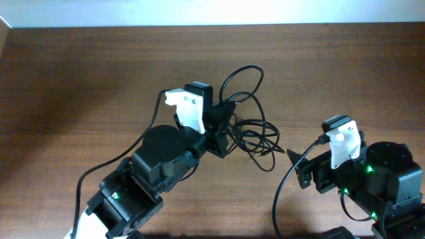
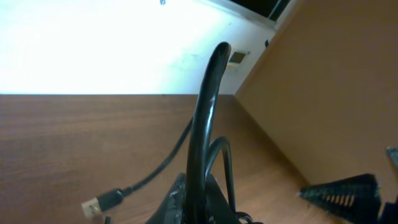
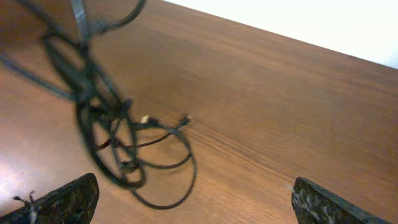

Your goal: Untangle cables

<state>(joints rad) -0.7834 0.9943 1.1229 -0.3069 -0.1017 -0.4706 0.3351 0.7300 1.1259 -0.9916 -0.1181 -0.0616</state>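
Note:
The cables (image 1: 255,136) are thin black cords in a tangle of loops at the table's middle, with one big loop (image 1: 242,83) arching toward the back. My left gripper (image 1: 226,126) is shut on a strand of the cables at the tangle's left side; in the left wrist view the held cord (image 2: 208,118) rises from the jaws (image 2: 202,199) and a USB plug (image 2: 102,202) hangs in the air at the left. My right gripper (image 1: 299,166) is open and empty, just right of the tangle. In the right wrist view the cables (image 3: 109,134) lie ahead on the left, between and beyond the fingers (image 3: 193,199).
The brown wooden table (image 1: 80,73) fills the views, with a white wall along its back edge (image 1: 212,13). Thick black arm wires (image 1: 285,182) loop beside both arms. The right gripper's finger (image 2: 342,193) shows at the right of the left wrist view.

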